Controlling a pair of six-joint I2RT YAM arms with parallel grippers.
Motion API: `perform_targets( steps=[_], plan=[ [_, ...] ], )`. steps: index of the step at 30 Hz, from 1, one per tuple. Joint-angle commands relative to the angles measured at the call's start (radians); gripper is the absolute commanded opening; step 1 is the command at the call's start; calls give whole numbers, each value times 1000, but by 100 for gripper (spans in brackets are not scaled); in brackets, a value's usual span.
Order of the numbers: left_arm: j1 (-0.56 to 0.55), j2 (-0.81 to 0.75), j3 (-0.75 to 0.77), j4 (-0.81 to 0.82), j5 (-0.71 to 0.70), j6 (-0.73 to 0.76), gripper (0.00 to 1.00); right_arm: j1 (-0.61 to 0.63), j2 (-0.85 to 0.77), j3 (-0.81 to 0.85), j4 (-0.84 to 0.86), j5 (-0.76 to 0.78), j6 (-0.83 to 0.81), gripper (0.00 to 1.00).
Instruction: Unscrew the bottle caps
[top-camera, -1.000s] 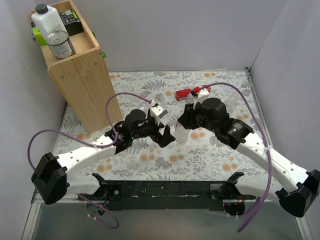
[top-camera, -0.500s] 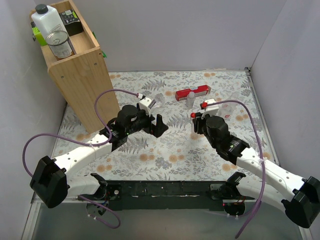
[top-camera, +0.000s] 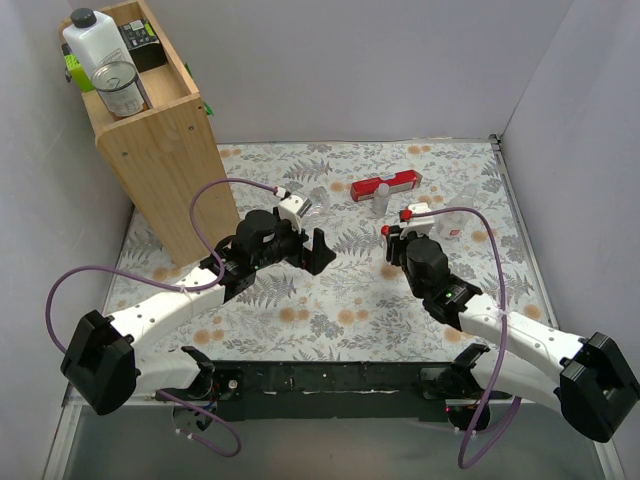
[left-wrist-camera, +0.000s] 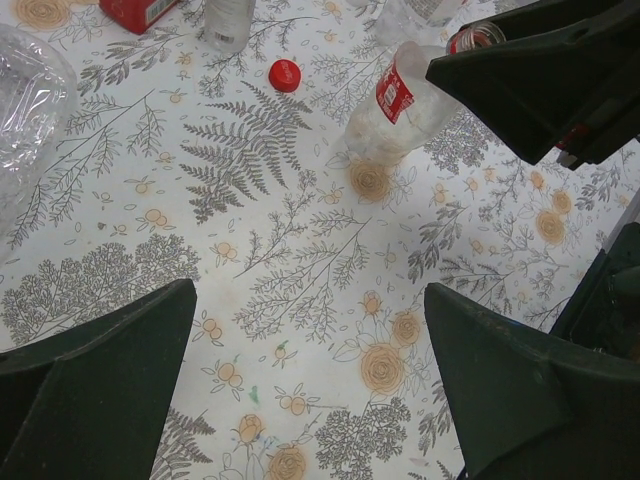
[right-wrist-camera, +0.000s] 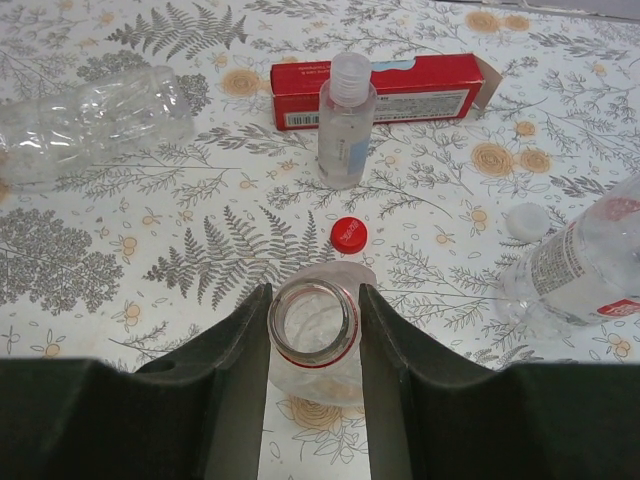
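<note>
Right gripper (right-wrist-camera: 313, 300) pinches an open bottle (right-wrist-camera: 313, 345) — a red cap (right-wrist-camera: 348, 232) lies just beyond — left gripper (left-wrist-camera: 308, 292) spread wide.

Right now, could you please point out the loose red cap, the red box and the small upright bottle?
loose red cap (right-wrist-camera: 348, 231), right wrist view, centre of its top.
red box (right-wrist-camera: 430, 88), right wrist view, its long top face.
small upright bottle (right-wrist-camera: 345, 135), right wrist view, its clear body.

You have: tablecloth (right-wrist-camera: 150, 250), white with grey ferns and orange roses; box (right-wrist-camera: 400, 88), red; bottle cap (right-wrist-camera: 348, 232) near the box, red; open bottle (right-wrist-camera: 313, 330), clear, red neck ring.
</note>
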Motion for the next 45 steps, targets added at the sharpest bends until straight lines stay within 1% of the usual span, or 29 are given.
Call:
perform_targets(
  steps=[1, 7, 12, 16, 22, 24, 25, 26, 28, 29, 32, 35, 38, 41, 45],
  plan=[
    [2, -5, 27, -9, -20, 10, 98, -10, 27, -2, 120, 20, 27, 1],
    [2, -5, 29, -9, -19, 10, 98, -26, 59, -25, 162, 13, 47, 1],
    [2, -7, 27, -9, -16, 13, 98, -65, 93, -39, 176, -29, 81, 1],
    [2, -3, 32, -9, -16, 13, 98, -86, 115, -37, 178, -56, 95, 1],
    [2, -5, 32, -9, -16, 15, 98, -86, 133, -22, 152, -60, 73, 1],
    [2, 0, 32, -9, -13, 13, 98, -86, 135, -19, 140, -63, 67, 11],
    [2, 0, 33, -9, -11, 13, 98, -86, 133, -16, 133, -67, 67, 19],
    [2, 3, 33, -9, -9, 12, 98, -85, 132, -11, 130, -70, 67, 34],
    [2, 4, 37, -9, -9, 10, 98, -86, 129, -5, 118, -76, 64, 46],
    [2, 7, 37, -9, -9, 10, 98, -88, 127, 4, 113, -79, 64, 53],
    [2, 7, 37, -9, -9, 13, 98, -86, 121, 23, 89, -89, 63, 59],
    [2, 9, 37, -9, -9, 17, 98, -86, 112, 43, 77, -95, 57, 70],
    [2, 15, 38, -9, -9, 23, 98, -86, 99, 61, 63, -101, 44, 76],
    [2, 24, 41, -38, -9, 32, 98, -86, 89, 79, 55, -110, 29, 81],
    [2, 50, 53, -56, -11, 52, 98, -86, 76, 118, 15, -99, 7, 85]
  ],
)
